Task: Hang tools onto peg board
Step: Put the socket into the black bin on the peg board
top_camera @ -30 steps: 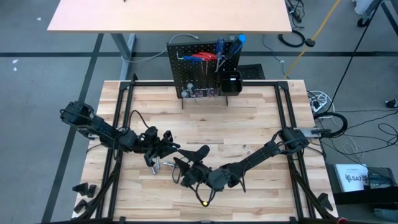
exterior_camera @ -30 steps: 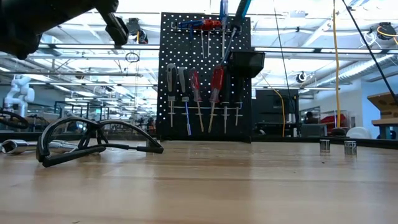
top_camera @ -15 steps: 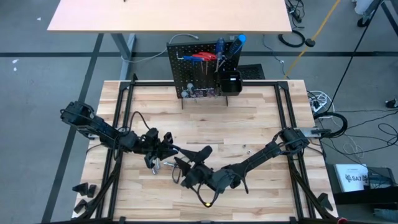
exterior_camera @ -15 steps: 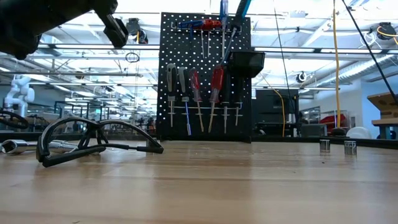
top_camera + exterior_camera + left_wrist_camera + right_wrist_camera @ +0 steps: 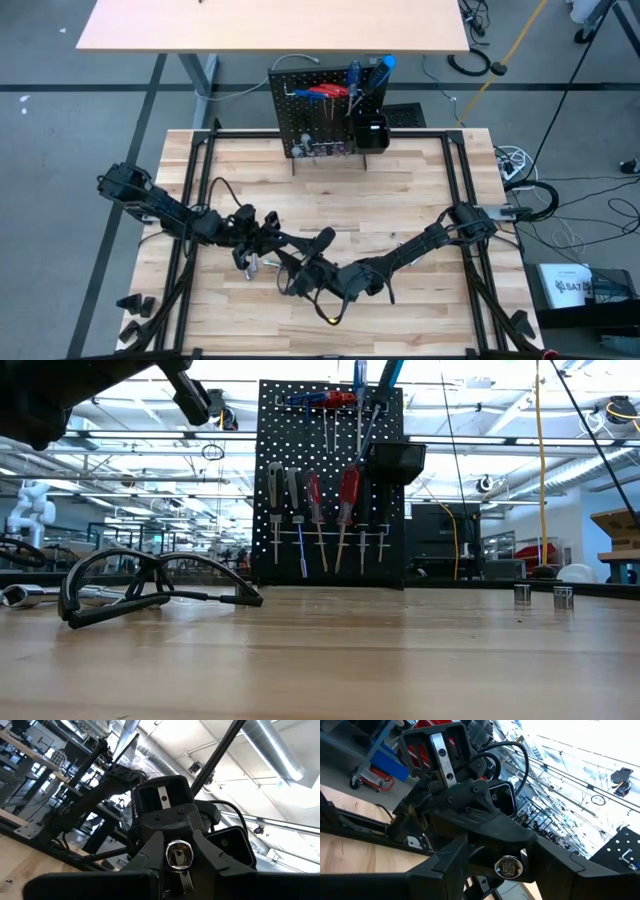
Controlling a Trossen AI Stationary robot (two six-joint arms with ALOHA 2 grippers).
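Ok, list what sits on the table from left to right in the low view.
Silver tool → black-framed glasses → peg board hung with screwdrivers → two small silver bits.
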